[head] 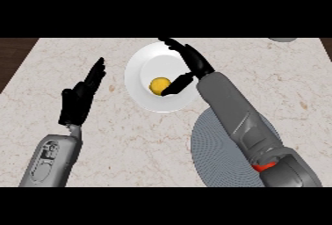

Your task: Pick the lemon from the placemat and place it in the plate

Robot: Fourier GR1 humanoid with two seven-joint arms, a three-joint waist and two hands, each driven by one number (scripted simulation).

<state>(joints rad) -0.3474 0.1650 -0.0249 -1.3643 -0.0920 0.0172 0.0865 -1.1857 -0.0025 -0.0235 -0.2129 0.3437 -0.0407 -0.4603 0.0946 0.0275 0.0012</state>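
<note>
The marbled worktop (142, 145) carries a grey round placemat (217, 154) near the plate's lower right. The white plate (162, 79) lies at the worktop's far middle. The right robot hand (189, 61) hangs over the plate, fingers released, thumb beside the lemon (159, 85). The left robot hand (81, 99) rests released, left of the plate. The lemon lies in the plate.

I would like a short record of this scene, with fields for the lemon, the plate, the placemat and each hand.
lemon: lies in the plate, left of its middle
plate: white, round, on the counter, beyond the placemat
placemat: grey, round, a red object seen on it, partly hidden by the right forearm
right hand: over the plate, fingers straight, thumb beside the lemon, not curled round it
left hand: open, resting left of the plate, holds nothing
</note>
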